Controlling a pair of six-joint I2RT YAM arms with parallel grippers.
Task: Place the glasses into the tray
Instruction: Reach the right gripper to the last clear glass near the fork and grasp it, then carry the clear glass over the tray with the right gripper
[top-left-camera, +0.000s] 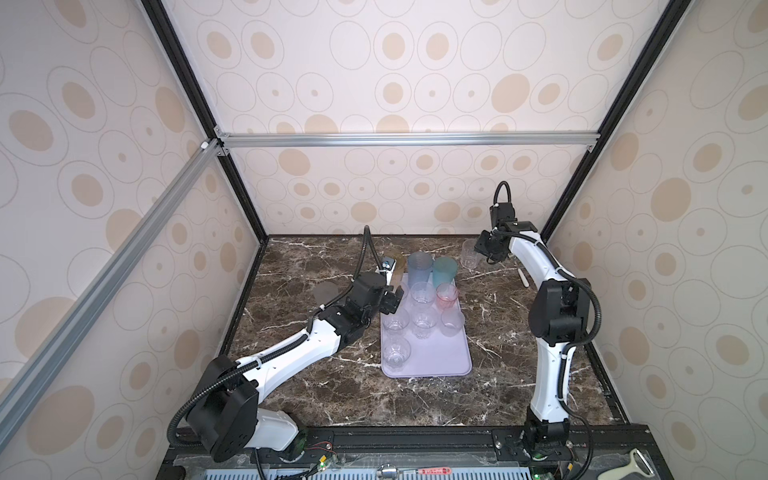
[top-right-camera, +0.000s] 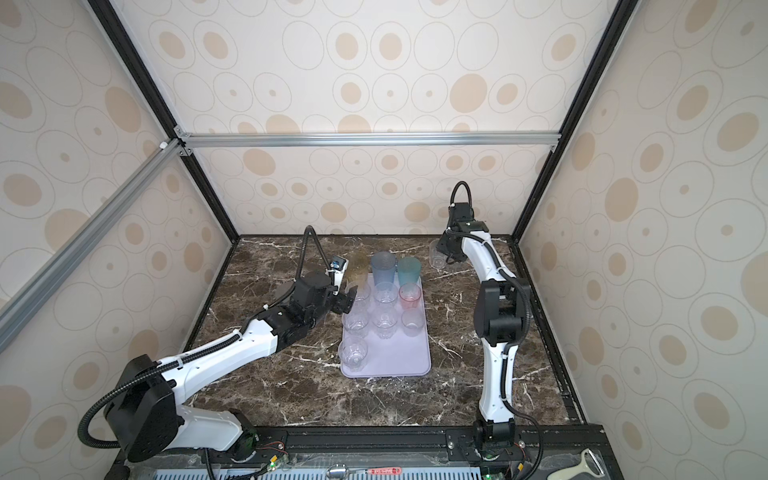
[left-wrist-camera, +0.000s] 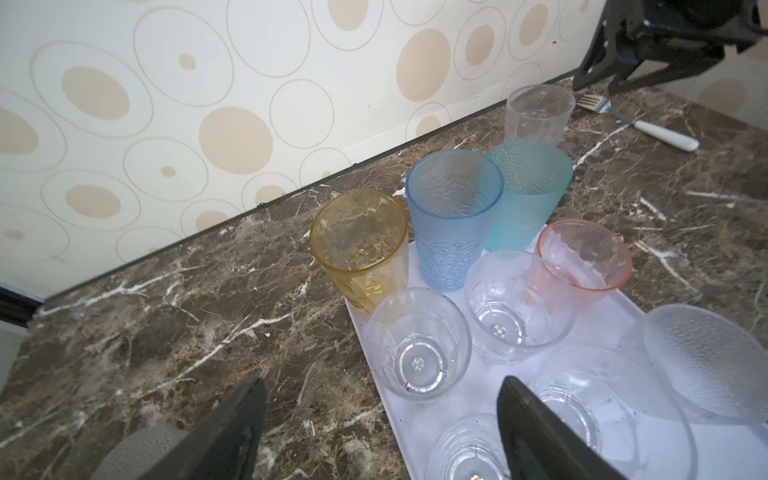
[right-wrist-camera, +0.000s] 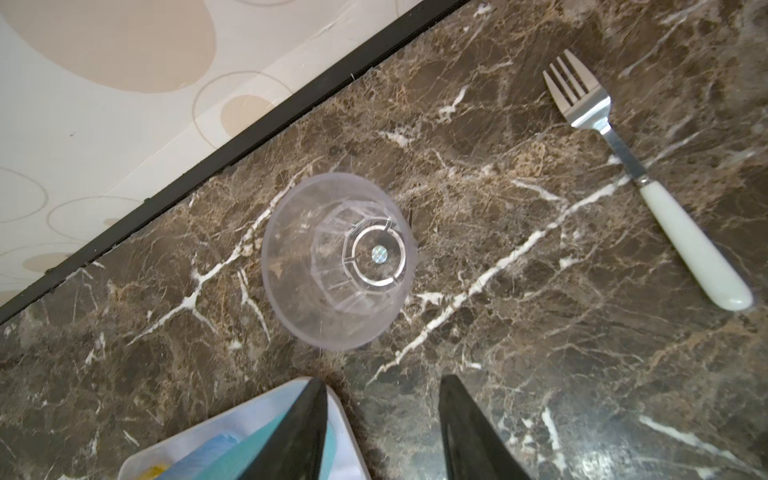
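The lavender tray (top-left-camera: 440, 361) lies mid-counter (top-left-camera: 316, 399), its near right corner bare. Short clear glasses (top-left-camera: 397, 353) fill the rest, with a pink glass (top-left-camera: 447, 296) and 3 tall ones at the far end: amber glass (left-wrist-camera: 359, 241), blue glass (top-left-camera: 419, 269), teal glass (top-left-camera: 444, 271). The left tool (left-wrist-camera: 380, 380) hovers at the tray's left edge, spread wide, empty. Farther back, right of the tray, 1 lone tumbler (top-left-camera: 469, 253) stands on the counter. The right tool (right-wrist-camera: 381, 380) near it is part open, gripping nothing. A fork (right-wrist-camera: 648, 183) lies close by.

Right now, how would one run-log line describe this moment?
left gripper: open, empty, over tray edge | right gripper: open, empty, near clear glass | clear glass: on table, outside tray
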